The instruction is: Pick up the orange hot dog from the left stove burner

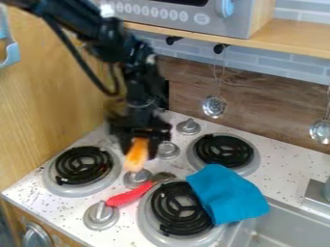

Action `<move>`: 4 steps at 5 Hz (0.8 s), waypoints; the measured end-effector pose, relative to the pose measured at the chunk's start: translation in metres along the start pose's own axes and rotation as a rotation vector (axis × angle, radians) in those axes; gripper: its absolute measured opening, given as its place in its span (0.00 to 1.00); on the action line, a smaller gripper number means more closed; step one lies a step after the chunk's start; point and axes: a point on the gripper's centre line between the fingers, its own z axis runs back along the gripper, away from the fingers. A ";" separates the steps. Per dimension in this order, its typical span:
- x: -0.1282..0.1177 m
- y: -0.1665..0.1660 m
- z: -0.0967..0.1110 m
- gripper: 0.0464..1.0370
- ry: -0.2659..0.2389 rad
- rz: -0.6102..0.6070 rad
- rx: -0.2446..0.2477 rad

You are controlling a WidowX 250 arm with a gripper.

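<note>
Tool pinches orange object near its top, apparently leaving the lower end free, inward of stovetop's left edge. Red-handled utensil lies among knobs (propped, seemingly); blue cloth overlaps burner and sink.

Black jointed arm, looped black cable, seemingly silver-ringed lower joint

Readable text, brands or signs: none. Microwave, front panel: one row of round buttons, each bearing a small pale mark, and an oval button at the row's right end, also marked; all too small to read.
</note>
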 end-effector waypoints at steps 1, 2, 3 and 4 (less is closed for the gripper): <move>0.020 -0.014 0.001 0.67 -0.008 0.012 -0.009; 0.040 -0.029 -0.006 0.67 0.013 0.031 -0.017; 0.053 -0.052 -0.018 0.67 0.031 0.022 -0.010; 0.056 -0.059 -0.033 0.67 0.057 0.023 -0.005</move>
